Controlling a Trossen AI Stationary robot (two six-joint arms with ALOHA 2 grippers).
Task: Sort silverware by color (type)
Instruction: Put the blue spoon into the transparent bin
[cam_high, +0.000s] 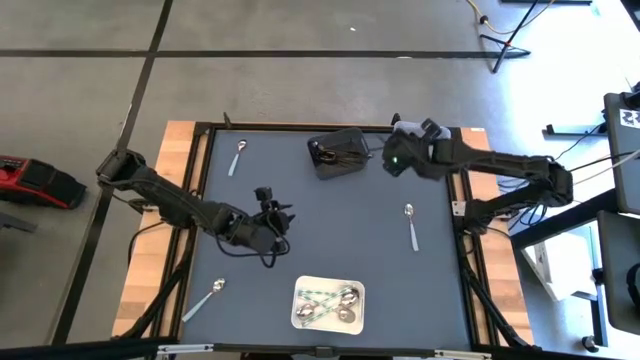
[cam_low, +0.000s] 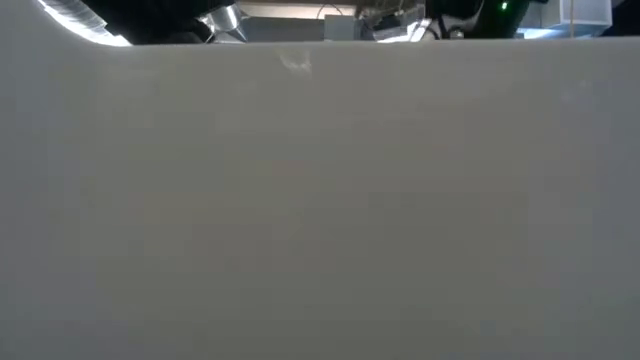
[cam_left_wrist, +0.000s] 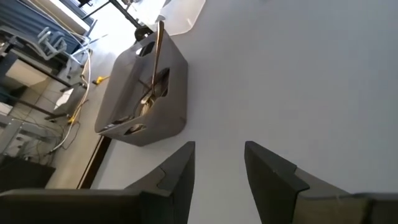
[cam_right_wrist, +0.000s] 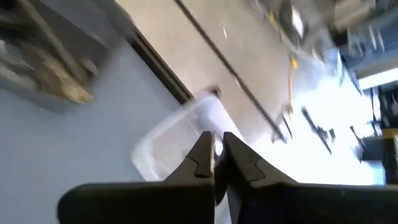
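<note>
We see right pincer (cam_high: 393, 160) clenched empty beside dark bin (cam_high: 338, 153), likely after a drop; left pincer (cam_high: 277, 215) released mid-worktop.

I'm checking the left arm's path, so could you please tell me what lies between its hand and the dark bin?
In the left wrist view the mat between the left hand and the dark bin is bare; the high view agrees.

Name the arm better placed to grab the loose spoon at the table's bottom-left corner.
Left. The left gripper hovers mid-table, jaws open and empty, on the same side as that spoon. The right gripper sits far off by the dark bin, jaws nearly closed.
</note>
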